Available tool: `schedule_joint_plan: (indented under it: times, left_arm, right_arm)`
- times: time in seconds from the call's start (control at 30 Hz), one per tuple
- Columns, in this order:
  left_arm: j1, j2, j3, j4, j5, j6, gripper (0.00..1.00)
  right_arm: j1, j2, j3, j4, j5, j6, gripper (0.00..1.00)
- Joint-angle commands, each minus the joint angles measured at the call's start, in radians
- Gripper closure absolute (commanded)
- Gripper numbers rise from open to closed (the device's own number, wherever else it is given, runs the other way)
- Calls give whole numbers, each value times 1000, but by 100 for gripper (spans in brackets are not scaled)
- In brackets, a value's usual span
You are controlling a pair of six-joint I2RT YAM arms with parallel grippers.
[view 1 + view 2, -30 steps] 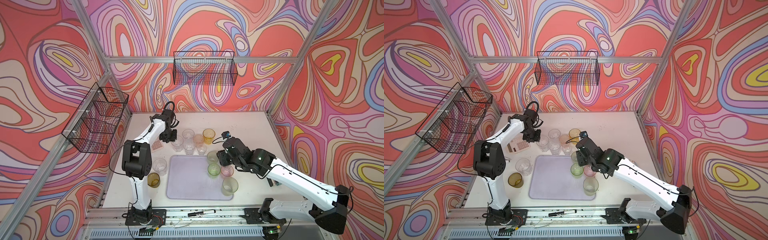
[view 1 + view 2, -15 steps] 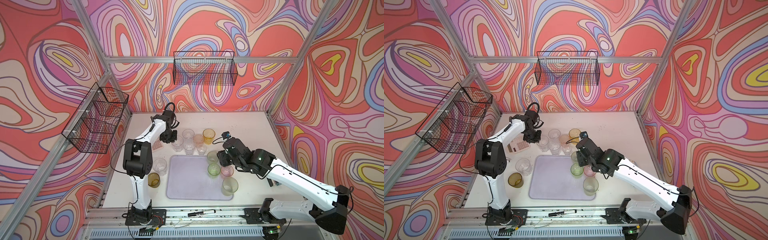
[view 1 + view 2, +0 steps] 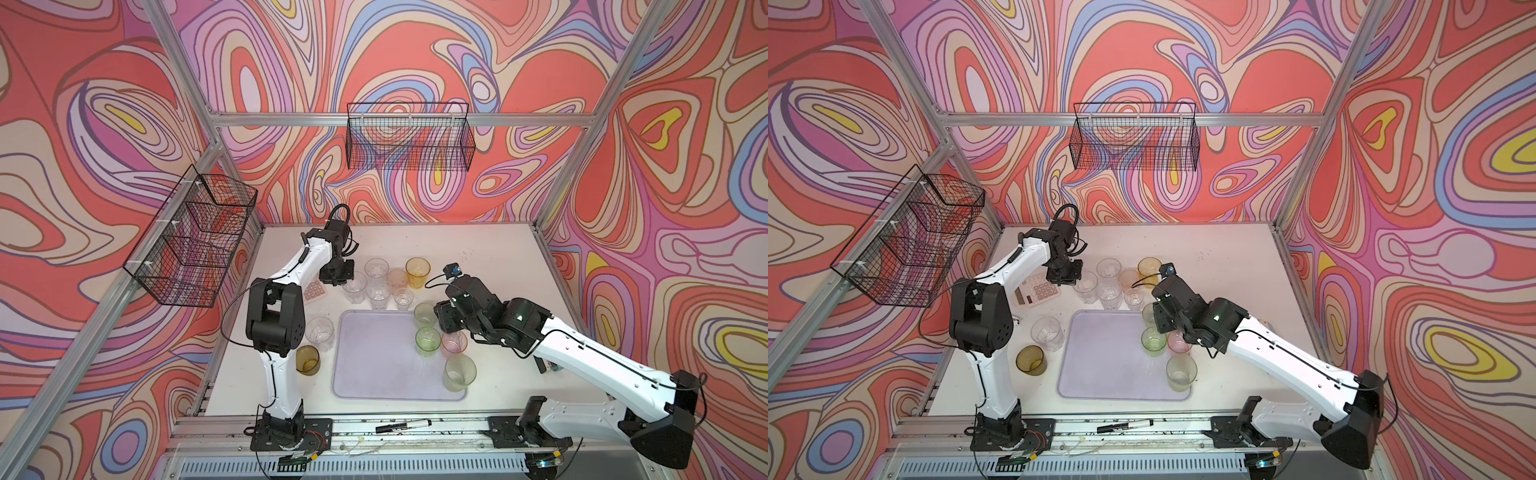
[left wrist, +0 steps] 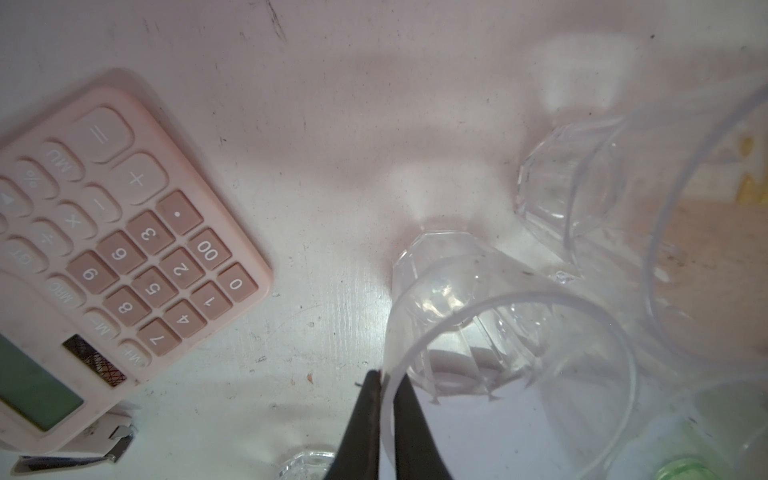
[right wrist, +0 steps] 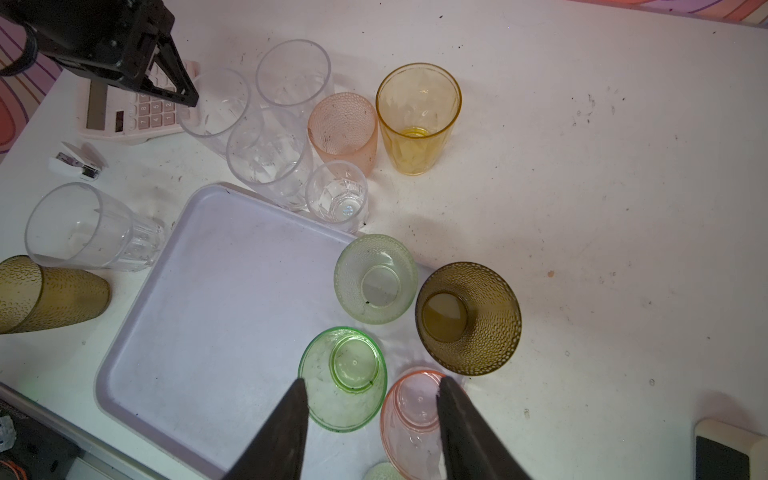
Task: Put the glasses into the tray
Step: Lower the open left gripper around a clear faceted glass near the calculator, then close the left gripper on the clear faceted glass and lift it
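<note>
The pale lavender tray [image 3: 374, 365] [image 5: 216, 291] lies at the table's front middle. My left gripper [image 4: 386, 384] [image 3: 337, 277] is shut on the rim of a clear faceted glass [image 4: 478, 332] [image 3: 354, 286], one finger inside and one outside. That glass stands in a cluster behind the tray with other clear glasses [image 3: 376, 268], a peach one [image 3: 397, 278] and an amber one [image 3: 417, 272]. My right gripper [image 5: 374, 384] [image 3: 441, 336] hangs open over a green glass [image 5: 343, 376] and a pink glass [image 5: 411, 411] at the tray's right side, holding nothing.
A pink calculator [image 4: 104, 249] [image 3: 314, 291] lies beside the left gripper. A clear glass [image 3: 320, 332] and an olive-brown one [image 3: 307, 359] stand left of the tray. Another olive-brown glass [image 5: 467, 318] sits right of it. Wire baskets [image 3: 409, 137] hang on the walls.
My left gripper's fingers have closed onto the clear glass's rim. The right arm has barely moved.
</note>
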Motion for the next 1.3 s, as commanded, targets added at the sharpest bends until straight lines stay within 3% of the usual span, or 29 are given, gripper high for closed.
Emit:
schedule_joint_plan:
  times: [0.0,0.3,1.27]
  left_arm:
    - [-4,12,30,-42,-19,-4,91]
    - [-4,-5,42,-57,-31,-4,100]
    - [0,-206,76,-192,29,37,100]
  right_arm:
    - [-2,-7,-6,11,-4,-3,48]
    - [-4,-6,-2,15,-9,-3,49]
    - [-4,27,39,24,-14,12,50]
